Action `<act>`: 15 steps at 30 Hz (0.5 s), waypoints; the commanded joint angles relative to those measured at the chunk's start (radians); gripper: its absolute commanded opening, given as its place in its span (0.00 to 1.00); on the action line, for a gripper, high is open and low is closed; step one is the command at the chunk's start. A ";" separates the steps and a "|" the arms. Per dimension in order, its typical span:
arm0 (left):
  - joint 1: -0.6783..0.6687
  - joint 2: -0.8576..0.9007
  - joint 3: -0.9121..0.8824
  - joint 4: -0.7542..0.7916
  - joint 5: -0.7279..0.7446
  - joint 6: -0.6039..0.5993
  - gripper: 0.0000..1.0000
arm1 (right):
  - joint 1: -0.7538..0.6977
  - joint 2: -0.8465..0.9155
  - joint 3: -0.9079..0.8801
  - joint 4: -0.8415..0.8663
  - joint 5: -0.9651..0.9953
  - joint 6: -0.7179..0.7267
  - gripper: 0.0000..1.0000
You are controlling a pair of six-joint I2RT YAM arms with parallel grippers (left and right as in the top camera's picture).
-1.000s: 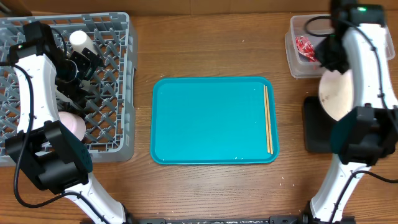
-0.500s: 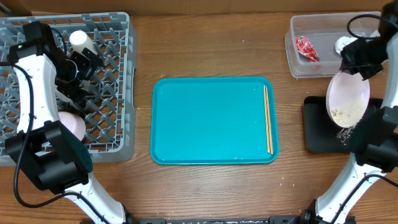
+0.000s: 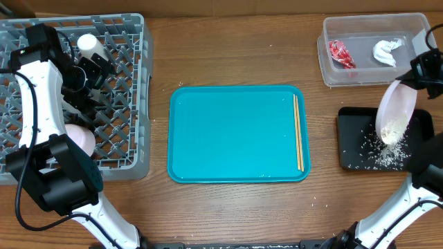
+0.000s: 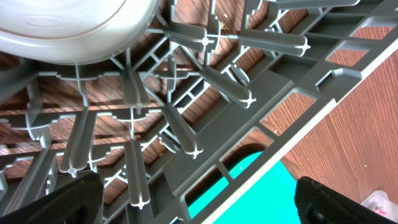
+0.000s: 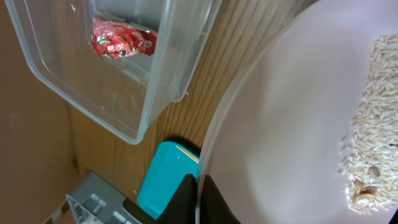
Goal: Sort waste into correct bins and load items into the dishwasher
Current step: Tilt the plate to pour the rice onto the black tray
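Note:
My right gripper (image 3: 421, 72) is shut on the rim of the white plate (image 3: 396, 111), which it holds tilted steeply over the black tray (image 3: 349, 138). Rice grains (image 3: 392, 130) cling to the plate's low side, and more lie scattered on the tray (image 3: 377, 153). In the right wrist view the fingers (image 5: 199, 196) pinch the plate (image 5: 292, 124) with rice (image 5: 373, 137) on it. The clear tub (image 3: 325, 69) holds the red wrapper (image 3: 340, 54) and the white tissue (image 3: 386, 50). My left gripper (image 4: 199, 205) is open and empty over the dish rack (image 3: 131, 104), beside the white cup (image 3: 88, 47).
The teal serving tray (image 3: 235, 131) lies at the centre with the chopsticks (image 3: 298, 131) along its right edge. A pinkish bowl (image 3: 79, 138) sits in the rack's front. A pale round dish bottom (image 4: 62, 25) shows in the left wrist view. The grey-blue bowl is not seen.
The right gripper has carried the plate right from beside the tub to over the black tray and tilted it. Rice has spilled onto the tray. The left arm has not moved.

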 commanded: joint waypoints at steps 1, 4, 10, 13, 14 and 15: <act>-0.007 0.015 0.008 -0.003 0.010 -0.016 1.00 | -0.041 -0.005 0.028 -0.007 -0.090 -0.079 0.04; -0.007 0.015 0.008 -0.003 0.010 -0.016 1.00 | -0.069 -0.005 0.028 -0.018 -0.176 -0.144 0.04; -0.006 0.015 0.008 -0.003 0.011 -0.016 1.00 | -0.113 -0.005 0.028 -0.047 -0.283 -0.210 0.04; -0.006 0.015 0.008 -0.003 0.011 -0.016 1.00 | -0.126 -0.005 0.021 -0.060 -0.335 -0.244 0.04; -0.006 0.015 0.008 -0.003 0.011 -0.016 1.00 | -0.130 -0.005 0.015 -0.066 -0.356 -0.260 0.04; -0.006 0.015 0.008 -0.003 0.011 -0.016 1.00 | -0.133 -0.005 0.006 -0.069 -0.371 -0.277 0.04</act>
